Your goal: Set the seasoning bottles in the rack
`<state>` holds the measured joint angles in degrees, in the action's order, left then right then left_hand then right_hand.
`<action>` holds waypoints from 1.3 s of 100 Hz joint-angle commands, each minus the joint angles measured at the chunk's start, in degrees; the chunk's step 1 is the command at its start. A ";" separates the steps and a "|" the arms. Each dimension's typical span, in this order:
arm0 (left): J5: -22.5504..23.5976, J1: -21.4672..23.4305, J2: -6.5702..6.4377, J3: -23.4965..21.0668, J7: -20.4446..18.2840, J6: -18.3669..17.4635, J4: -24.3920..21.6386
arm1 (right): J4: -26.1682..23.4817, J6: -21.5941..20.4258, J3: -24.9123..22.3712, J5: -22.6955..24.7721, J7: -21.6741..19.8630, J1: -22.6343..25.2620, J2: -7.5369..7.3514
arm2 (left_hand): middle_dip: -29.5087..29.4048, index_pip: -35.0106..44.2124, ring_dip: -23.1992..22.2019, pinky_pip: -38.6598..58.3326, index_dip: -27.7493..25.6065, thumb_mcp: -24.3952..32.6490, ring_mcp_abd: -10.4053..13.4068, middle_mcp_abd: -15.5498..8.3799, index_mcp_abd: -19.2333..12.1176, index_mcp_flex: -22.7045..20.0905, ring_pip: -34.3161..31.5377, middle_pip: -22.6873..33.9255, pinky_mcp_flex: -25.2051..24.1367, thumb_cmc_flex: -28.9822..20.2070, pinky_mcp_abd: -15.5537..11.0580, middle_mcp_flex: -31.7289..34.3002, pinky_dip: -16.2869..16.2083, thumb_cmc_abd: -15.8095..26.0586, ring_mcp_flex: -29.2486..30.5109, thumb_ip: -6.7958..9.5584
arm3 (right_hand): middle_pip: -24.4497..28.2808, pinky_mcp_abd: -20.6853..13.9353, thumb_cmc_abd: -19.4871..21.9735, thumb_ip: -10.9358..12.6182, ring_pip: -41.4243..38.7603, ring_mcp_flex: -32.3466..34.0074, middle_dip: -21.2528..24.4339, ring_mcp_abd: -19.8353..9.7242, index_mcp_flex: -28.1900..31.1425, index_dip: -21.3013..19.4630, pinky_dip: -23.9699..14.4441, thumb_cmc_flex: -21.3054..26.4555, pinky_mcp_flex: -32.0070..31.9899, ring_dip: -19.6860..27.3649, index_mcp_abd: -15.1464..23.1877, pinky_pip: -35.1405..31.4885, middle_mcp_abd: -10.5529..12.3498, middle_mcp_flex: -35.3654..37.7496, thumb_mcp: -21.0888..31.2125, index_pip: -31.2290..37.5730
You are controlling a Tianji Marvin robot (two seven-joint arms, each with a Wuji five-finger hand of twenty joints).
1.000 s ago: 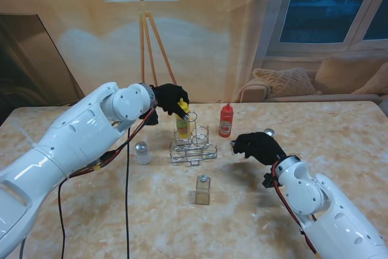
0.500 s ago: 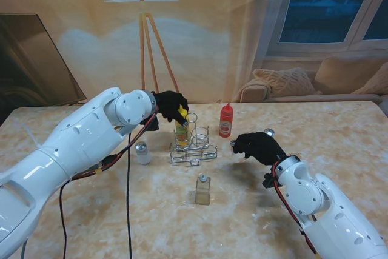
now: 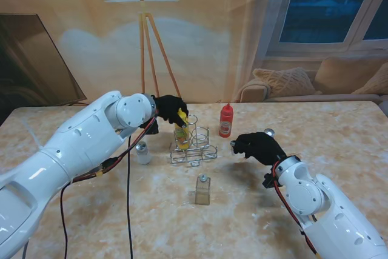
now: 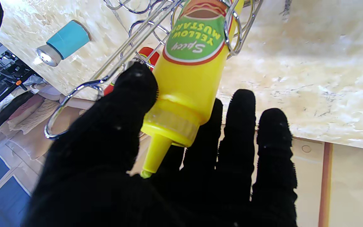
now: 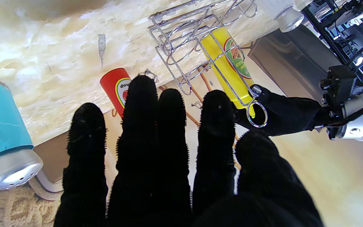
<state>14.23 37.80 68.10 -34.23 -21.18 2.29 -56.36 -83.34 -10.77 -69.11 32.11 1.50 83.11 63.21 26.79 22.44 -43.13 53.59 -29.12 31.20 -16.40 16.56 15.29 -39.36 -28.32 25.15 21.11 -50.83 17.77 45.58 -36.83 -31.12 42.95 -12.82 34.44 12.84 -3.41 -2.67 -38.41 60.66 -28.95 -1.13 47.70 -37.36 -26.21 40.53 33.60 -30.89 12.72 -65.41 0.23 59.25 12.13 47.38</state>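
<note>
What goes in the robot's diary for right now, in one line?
left hand: letting go of yellow mustard bottle | bottle: inside wire rack | right hand: open, holding nothing

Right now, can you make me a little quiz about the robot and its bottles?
1. True or false: the mustard bottle is already inside the wire rack.
2. Which hand is on the mustard bottle: A) left hand B) right hand?
3. What colour is the bottle standing outside the rack, farther from me, to its right?

Key: 1 true. 2 A. 3 red.
</note>
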 commanded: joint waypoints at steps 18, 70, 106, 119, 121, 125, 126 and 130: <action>0.31 0.98 -0.26 -0.95 -0.79 0.44 -0.73 | -0.34 0.01 0.05 0.19 -0.79 0.59 0.21 | -1.89 -6.06 4.39 -3.64 2.09 10.38 -2.08 -0.12 0.63 -1.96 5.05 -2.67 -5.34 6.68 1.01 -6.41 1.85 4.25 -7.54 5.73 | 1.02 0.54 -1.07 -0.98 -1.01 0.96 -1.97 -0.66 0.53 0.00 0.00 1.10 -0.23 -1.43 0.30 -1.03 0.45 2.04 0.67 1.07; 1.18 1.51 -0.64 -1.47 -0.46 -1.12 -0.85 | -0.43 -0.08 -0.08 0.29 -0.65 0.70 0.22 | -1.63 -8.09 5.08 -3.55 1.87 14.08 -2.03 -0.28 0.63 -2.42 4.51 -2.59 -4.59 8.49 0.71 -6.48 1.64 1.05 -7.43 5.20 | 1.06 0.44 -1.43 -1.19 -0.98 1.00 -1.98 -0.59 0.44 0.36 0.03 0.61 -0.18 -1.43 0.39 -1.01 0.32 2.07 1.71 1.39; 2.20 2.62 -1.08 -1.83 0.06 -1.89 -2.24 | -0.44 -0.03 -0.07 0.23 -0.78 0.67 0.20 | -1.93 -8.59 5.36 -4.09 1.84 13.69 -2.20 -0.03 0.82 -1.42 4.96 -3.21 -5.46 9.93 0.76 -7.78 1.92 1.74 -8.56 4.89 | 1.05 0.50 -1.64 -1.28 -1.00 0.98 -1.97 -0.61 0.41 0.43 0.01 0.47 -0.20 -1.45 0.42 -1.00 0.44 2.08 2.12 1.47; 2.48 2.72 -1.21 -1.90 -0.08 -1.94 -2.49 | -0.17 -0.10 0.08 0.17 -0.86 0.49 0.19 | -3.81 -12.08 6.83 -5.92 3.70 12.34 -2.89 1.64 2.12 1.92 7.33 -6.59 -7.82 12.49 0.90 -12.23 2.37 2.56 -12.37 4.97 | 1.05 0.46 -2.08 -1.33 -1.01 1.01 -1.97 -0.62 0.32 0.47 0.02 0.53 -0.08 -1.45 0.55 -1.04 0.53 2.08 2.28 1.54; 2.49 2.77 -1.21 -1.95 -0.01 -1.94 -2.52 | -0.16 -0.10 0.08 0.17 -0.86 0.49 0.19 | -4.06 -12.53 7.04 -6.23 3.94 12.15 -2.97 1.88 2.26 2.47 7.69 -7.08 -8.32 12.90 0.88 -13.05 2.42 2.73 -13.07 4.96 | 1.06 0.46 -2.12 -1.33 -1.00 0.98 -1.97 -0.68 0.32 0.47 0.01 0.54 -0.08 -1.44 0.54 -1.05 0.48 2.09 2.31 1.56; 2.54 2.83 -1.21 -1.99 0.11 -1.96 -2.56 | -0.15 -0.08 0.10 0.17 -0.84 0.48 0.20 | -4.48 -13.21 7.39 -6.76 4.28 11.88 -3.25 2.31 2.58 3.46 8.28 -7.92 -9.03 13.35 0.91 -14.39 2.52 2.92 -14.24 4.96 | 1.05 0.45 -2.20 -1.35 -1.00 0.98 -1.96 -0.61 0.35 0.49 0.03 0.54 -0.16 -1.44 0.50 -1.00 0.40 2.07 2.41 1.63; 2.56 2.84 -1.21 -1.99 0.12 -1.97 -2.56 | -0.15 -0.07 0.10 0.17 -0.83 0.48 0.20 | -4.57 -13.38 7.47 -6.90 4.37 11.81 -3.25 2.43 2.79 3.70 8.41 -8.09 -9.17 13.47 0.93 -14.60 2.55 2.96 -14.48 4.96 | 1.05 0.42 -2.22 -1.36 -1.01 1.00 -1.97 -0.67 0.33 0.51 0.03 0.53 -0.21 -1.45 0.50 -0.98 0.36 2.07 2.44 1.63; 2.65 2.86 -1.23 -2.00 0.15 -2.02 -2.59 | -0.14 -0.02 0.12 0.16 -0.80 0.46 0.21 | -4.92 -13.98 7.77 -7.41 4.69 11.55 -3.45 2.81 3.00 4.48 8.79 -8.77 -9.65 13.91 0.95 -15.57 2.67 3.23 -15.16 4.97 | 1.08 0.38 -2.23 -1.38 -1.01 1.01 -1.97 -0.64 0.30 0.55 0.04 0.46 -0.24 -1.45 0.57 -0.96 0.48 2.12 2.54 1.66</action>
<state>16.62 40.46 66.84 -36.07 -20.43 0.46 -58.58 -83.42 -10.80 -69.20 32.20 1.46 83.16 63.20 22.83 10.36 -36.87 47.32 -25.44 42.66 -18.94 18.35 17.03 -36.91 -20.10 17.93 12.82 -39.00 18.33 32.73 -35.27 -28.64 29.64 -8.64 34.45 12.84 -4.93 -2.67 -38.41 60.69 -28.95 -1.13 47.70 -37.36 -26.21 40.41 33.60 -30.90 12.72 -65.41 0.23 59.27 14.10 48.01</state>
